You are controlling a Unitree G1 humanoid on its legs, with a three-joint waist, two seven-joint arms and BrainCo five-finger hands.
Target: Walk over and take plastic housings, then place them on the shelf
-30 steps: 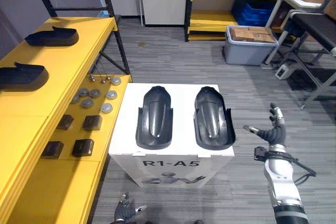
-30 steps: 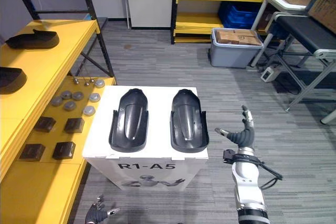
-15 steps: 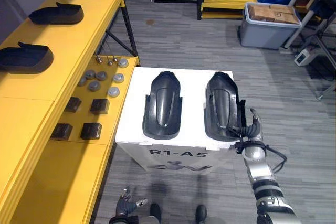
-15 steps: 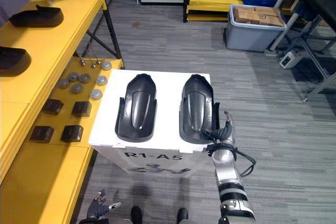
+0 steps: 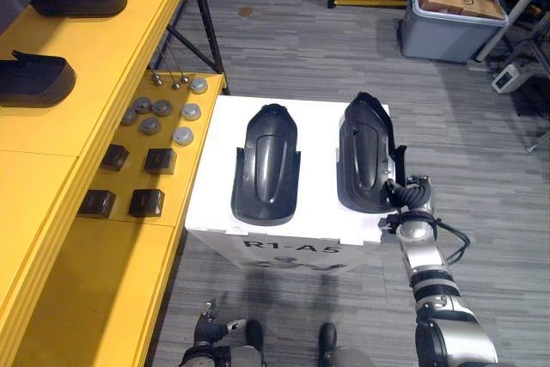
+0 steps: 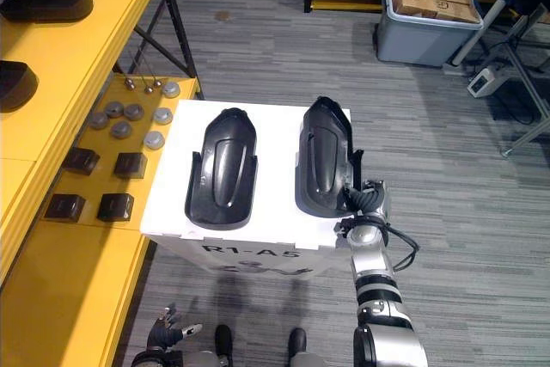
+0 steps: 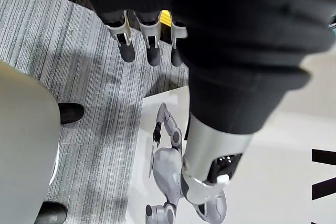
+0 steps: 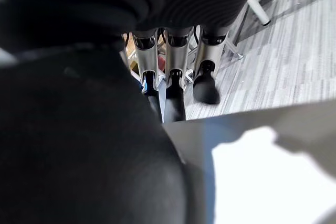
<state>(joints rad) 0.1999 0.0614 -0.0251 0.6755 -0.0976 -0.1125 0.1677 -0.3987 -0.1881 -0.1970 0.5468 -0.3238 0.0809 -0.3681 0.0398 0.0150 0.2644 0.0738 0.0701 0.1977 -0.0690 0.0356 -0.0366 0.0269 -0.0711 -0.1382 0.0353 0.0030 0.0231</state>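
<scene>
The right hand (image 5: 411, 204) has moved onto the right glossy black plastic housing's (image 5: 361, 148) lower rim, fingers curled round it, atop the white cardboard box (image 5: 318, 126) mid-frame. It is probably best lifted level. The left hand (image 5: 210, 330), at the bottom edge, hangs relaxed.

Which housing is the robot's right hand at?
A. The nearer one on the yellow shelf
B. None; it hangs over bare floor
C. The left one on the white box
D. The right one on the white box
D: the right hand sits against the near right edge of the right housing on the white box, well apart from the left housing.
</scene>
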